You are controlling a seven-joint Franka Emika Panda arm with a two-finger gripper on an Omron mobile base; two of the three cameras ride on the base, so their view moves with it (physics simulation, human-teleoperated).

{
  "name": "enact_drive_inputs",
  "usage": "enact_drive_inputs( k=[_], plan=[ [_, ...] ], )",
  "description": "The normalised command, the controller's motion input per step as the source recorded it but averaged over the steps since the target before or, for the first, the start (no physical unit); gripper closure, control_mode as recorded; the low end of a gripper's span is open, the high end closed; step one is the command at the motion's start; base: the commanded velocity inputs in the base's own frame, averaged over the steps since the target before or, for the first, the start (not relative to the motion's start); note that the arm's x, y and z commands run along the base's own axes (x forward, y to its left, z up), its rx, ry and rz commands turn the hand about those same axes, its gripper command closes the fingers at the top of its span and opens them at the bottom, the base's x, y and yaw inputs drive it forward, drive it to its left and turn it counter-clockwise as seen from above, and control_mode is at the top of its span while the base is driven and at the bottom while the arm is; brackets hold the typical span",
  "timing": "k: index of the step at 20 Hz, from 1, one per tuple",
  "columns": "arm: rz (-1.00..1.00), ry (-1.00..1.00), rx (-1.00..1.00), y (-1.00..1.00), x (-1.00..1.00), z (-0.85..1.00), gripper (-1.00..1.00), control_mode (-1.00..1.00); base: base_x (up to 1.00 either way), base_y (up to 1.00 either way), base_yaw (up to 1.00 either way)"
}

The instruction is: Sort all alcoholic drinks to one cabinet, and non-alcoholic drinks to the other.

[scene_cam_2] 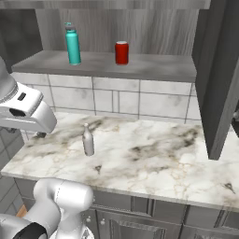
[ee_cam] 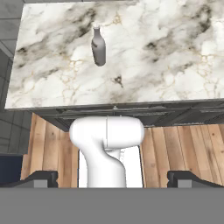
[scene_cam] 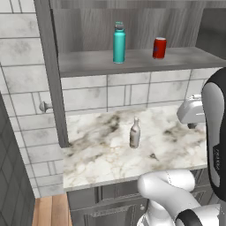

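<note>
marble counter (scene_cam: 106, 154) holds one pale bottle (scene_cam: 135, 133); claw (ee_cam: 112, 178) spread wide, empty.

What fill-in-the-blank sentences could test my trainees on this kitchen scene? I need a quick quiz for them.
1. The teal bottle and the red can stand on the cabinet ____.
2. The pale bottle stands upright on the marble ____.
3. The gripper has its jaws ____.
4. On the shelf, the drink with a silver top is the ____.

Missing words: shelf; counter; open; can
</note>
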Motion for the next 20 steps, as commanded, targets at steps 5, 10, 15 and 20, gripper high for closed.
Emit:
enact_drive_inputs(
  k=[5, 10, 15, 20],
  plan=[
    [0.00, 0.00, 0.00, 0.00, 0.00, 0.00, -1.00, 1.00, 0.88, 0.27, 0.00],
    [0.07, 0.03, 0.02, -0.06, 0.26, 0.00, -1.00, -1.00, 0.24, 0.01, 0.00],
    [0.29, 0.01, 0.19, -0.39, 0.51, -0.12, -1.00, -1.00, 0.00, 0.00, 0.00],
    [0.36, 0.00, 0.19, -0.20, 0.71, -0.32, -1.00, -1.00, 0.00, 0.00, 0.00]
  ],
)
